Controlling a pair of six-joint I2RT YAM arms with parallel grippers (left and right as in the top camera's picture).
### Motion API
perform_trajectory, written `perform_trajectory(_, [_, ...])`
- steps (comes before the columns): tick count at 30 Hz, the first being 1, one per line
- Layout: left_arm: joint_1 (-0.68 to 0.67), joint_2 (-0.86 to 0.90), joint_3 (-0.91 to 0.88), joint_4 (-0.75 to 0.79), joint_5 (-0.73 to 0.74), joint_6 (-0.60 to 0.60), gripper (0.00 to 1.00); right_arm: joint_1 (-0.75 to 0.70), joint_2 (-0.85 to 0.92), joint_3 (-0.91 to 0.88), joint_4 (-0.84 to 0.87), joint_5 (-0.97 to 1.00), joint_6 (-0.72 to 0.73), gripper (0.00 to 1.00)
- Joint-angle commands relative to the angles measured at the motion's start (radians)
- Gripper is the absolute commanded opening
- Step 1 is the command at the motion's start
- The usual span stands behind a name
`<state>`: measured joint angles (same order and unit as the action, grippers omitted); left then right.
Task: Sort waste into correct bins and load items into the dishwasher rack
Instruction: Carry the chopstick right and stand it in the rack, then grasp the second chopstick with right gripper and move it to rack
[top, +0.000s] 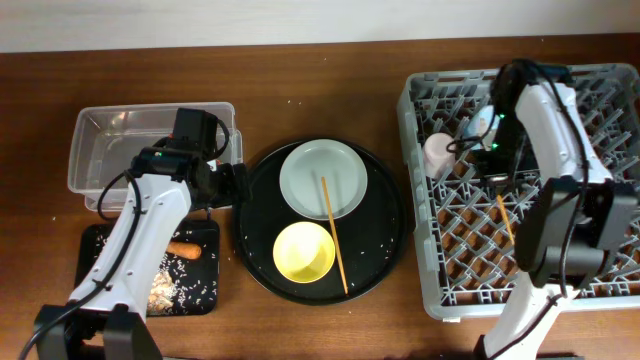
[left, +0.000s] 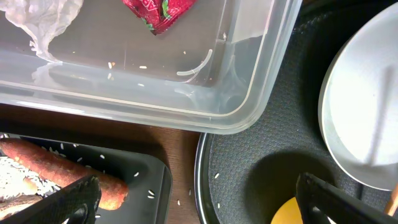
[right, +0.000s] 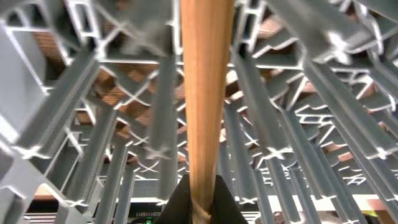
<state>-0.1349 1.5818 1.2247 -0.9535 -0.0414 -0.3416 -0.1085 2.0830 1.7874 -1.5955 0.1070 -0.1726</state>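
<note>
Brown tabletop (top: 320, 60) carries the clear tub (top: 90, 130) at far left, with the red wrapper (left: 158, 12) inside. Beside it the left gripper (top: 228, 186) hangs spread and empty. One chopstick (top: 333, 235) lies on the round tray (top: 390, 250). Rightward, the right gripper (right: 199, 199) pinches the other chopstick (right: 202, 93) low inside the dishwasher rack (top: 430, 290). I judge this to be the loading step; the next move calls for opening and lifting clear.

A chopstick (top: 333, 235) lies from the plate (top: 305, 175) past the yellow bowl (top: 300, 250) rim, on the round tray (top: 385, 240).

Prob. a robot lab (mock kitchen): wood table (top: 320, 60), dishwasher rack (top: 420, 250).
</note>
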Motion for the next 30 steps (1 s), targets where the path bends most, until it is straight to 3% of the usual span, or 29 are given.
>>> perform_trajectory(1, [0.003,-0.013,0.002,-0.001,0.000,-0.002,0.99,0.016,-0.016,-0.005,-0.002,0.010,-0.002,0.04])
perform_trajectory(11, [0.003,-0.013,0.002,-0.001,0.000,-0.002,0.99,0.015,-0.016,-0.021,-0.032,0.013,0.058,0.08])
perform_trajectory(14, [0.003,-0.013,0.002,-0.001,0.000,-0.002,0.99,0.015,-0.016,-0.021,-0.027,0.018,0.058,0.46])
perform_trajectory(15, [0.003,-0.013,0.002,-0.001,0.000,-0.002,0.99,0.015,-0.016,-0.021,-0.027,0.018,0.058,0.51])
perform_trajectory(18, [0.003,-0.013,0.002,-0.001,0.000,-0.002,0.99,0.015,-0.016,-0.020,-0.027,0.018,0.058,0.51])
perform_trajectory(20, [0.003,-0.013,0.002,-0.001,0.000,-0.002,0.99,0.015,-0.016,0.012,-0.037,-0.007,0.058,0.44])
perform_trajectory(25, [0.003,-0.013,0.002,-0.001,0.000,-0.002,0.99,0.034,-0.020,0.272,-0.104,-0.491,0.057,0.44])
perform_trajectory(30, [0.003,-0.013,0.002,-0.001,0.000,-0.002,0.99,0.173,-0.017,0.277,-0.048,-0.680,0.057,0.47])
